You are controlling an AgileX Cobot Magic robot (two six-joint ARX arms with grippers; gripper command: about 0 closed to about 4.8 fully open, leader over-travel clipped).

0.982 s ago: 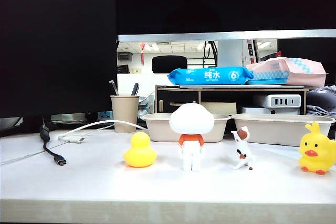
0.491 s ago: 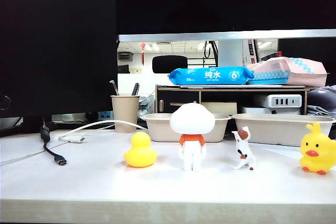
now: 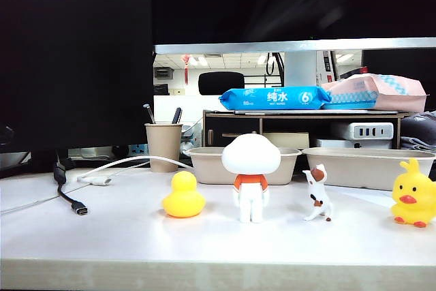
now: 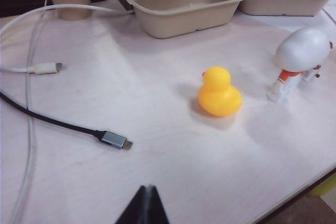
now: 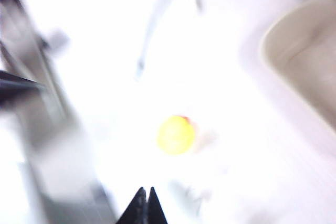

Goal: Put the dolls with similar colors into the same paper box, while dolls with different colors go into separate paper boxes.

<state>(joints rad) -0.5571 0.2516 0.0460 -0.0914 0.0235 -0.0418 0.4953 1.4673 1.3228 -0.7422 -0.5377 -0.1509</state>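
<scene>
dolls all on the tabletop (image 3: 102, 230), none boxed: plain yellow duck (image 3: 182, 195), white round-headed figure (image 3: 251, 175), small patched animal (image 3: 317, 193), beaked duck (image 3: 413, 200). both paper boxes (image 3: 204, 161) (image 3: 368, 165) behind them. your left gripper (image 4: 147, 206) clenched, holding nothing, above the tabletop near the duck (image 4: 219, 92). right gripper (image 5: 144, 204) clenched too, view blurred, above a yellow duck (image 5: 176, 135).

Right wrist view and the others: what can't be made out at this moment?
- Right wrist view: motion blur. Only a yellow duck, a paper box cut by the edge, and the right pincer, tips together, can be made out.
- Left wrist view: the small white animal is partly hidden behind the white figure; the left pincer, tips together, is cut by the edge.
- Exterior view: the right arm shows only as a faint blur; the boxes' insides are hidden by their walls.
</scene>
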